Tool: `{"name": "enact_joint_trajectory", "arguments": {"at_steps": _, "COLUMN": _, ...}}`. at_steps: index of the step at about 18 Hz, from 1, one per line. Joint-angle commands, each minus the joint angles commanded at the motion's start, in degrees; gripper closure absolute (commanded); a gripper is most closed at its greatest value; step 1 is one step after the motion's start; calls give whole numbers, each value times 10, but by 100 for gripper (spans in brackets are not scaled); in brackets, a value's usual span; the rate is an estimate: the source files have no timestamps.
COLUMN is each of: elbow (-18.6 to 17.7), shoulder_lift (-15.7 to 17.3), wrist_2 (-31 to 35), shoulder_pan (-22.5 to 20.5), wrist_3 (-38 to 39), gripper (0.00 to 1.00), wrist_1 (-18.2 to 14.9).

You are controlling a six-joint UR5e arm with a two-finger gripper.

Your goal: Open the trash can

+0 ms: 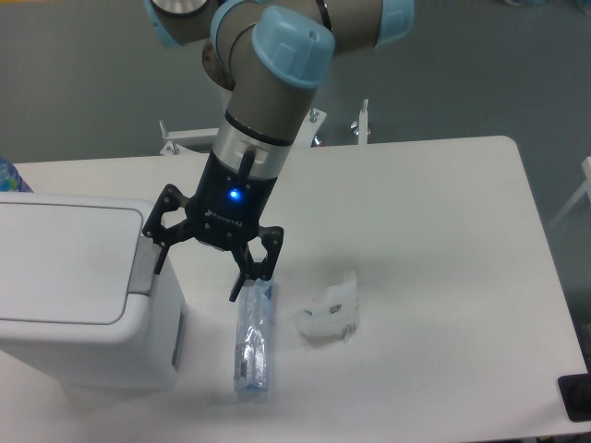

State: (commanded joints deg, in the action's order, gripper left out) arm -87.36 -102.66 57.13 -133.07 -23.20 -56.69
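Note:
The trash can (78, 286) is a large white bin at the left of the table, its flat lid down and its grey push tab (141, 265) on the right side of the lid. My gripper (198, 284) hangs open, fingers pointing down, just right of the bin. Its left fingertip (159, 268) is right by the grey tab; whether it touches is unclear. Nothing is held between the fingers.
A clear plastic bottle (251, 340) lies on the white table (443, 240) below the right finger. A crumpled white wrapper (330, 309) sits to its right. Something blue (7, 175) peeks in at the left edge behind the bin.

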Motion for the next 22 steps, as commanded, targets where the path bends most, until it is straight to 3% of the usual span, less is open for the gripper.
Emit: {"name": "enact_joint_trajectory", "arguments": {"at_steps": 22, "elbow": -10, "shoulder_lift": -7, "wrist_2": 1, "shoulder_pan": 10, "wrist_3": 1, "gripper": 0, "wrist_1": 0}}
